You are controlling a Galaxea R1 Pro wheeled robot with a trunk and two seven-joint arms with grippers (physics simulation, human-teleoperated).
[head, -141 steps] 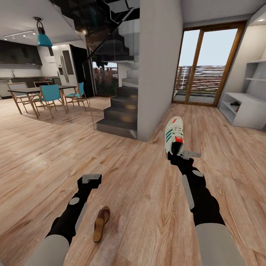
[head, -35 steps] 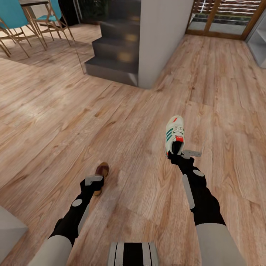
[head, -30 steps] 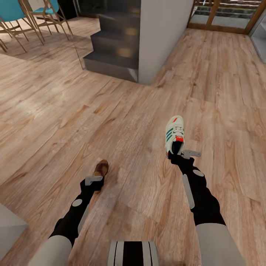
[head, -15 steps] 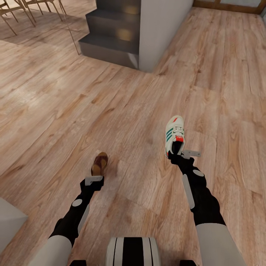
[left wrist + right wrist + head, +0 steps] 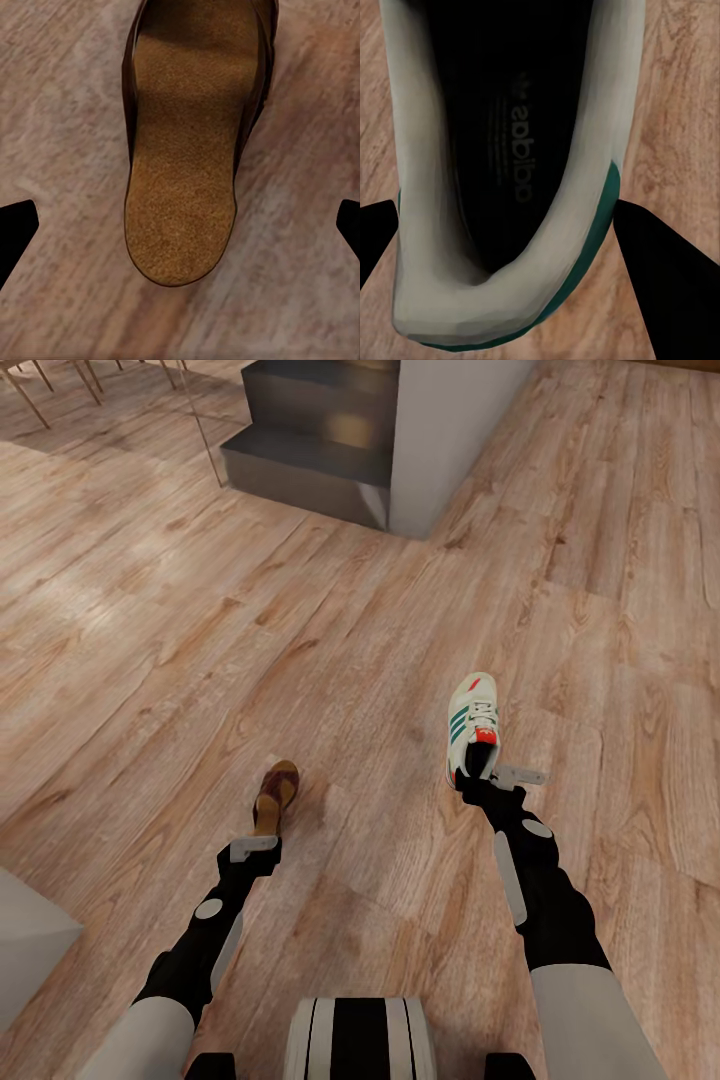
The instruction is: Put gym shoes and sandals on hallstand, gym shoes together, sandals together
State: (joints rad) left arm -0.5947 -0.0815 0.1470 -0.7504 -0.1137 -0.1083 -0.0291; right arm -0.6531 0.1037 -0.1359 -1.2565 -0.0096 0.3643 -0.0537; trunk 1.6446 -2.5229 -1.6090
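Observation:
A cream-white gym shoe (image 5: 472,728) with green stripes hangs above the corridor floor (image 5: 350,660), my right gripper (image 5: 488,774) shut on its heel. In the right wrist view the gym shoe's dark inside (image 5: 510,150) sits between the fingers. A dark brown sandal (image 5: 276,792) lies flat on the planks just ahead of my left gripper (image 5: 253,848), which is open. In the left wrist view the sandal's tan footbed (image 5: 187,165) lies between the wide-apart fingertips (image 5: 15,232), which do not touch it. The hallstand is out of view.
Dark grey stairs (image 5: 310,450) and a white pillar (image 5: 455,430) stand ahead at the far end. A pale grey block (image 5: 25,950) juts in at the near left. My base (image 5: 355,1040) shows at the bottom edge.
The whole view has tipped downward, so stairs and floor slid up the picture. The sandal now shows fully ahead of the left gripper. The right gripper still holds the gym shoe.

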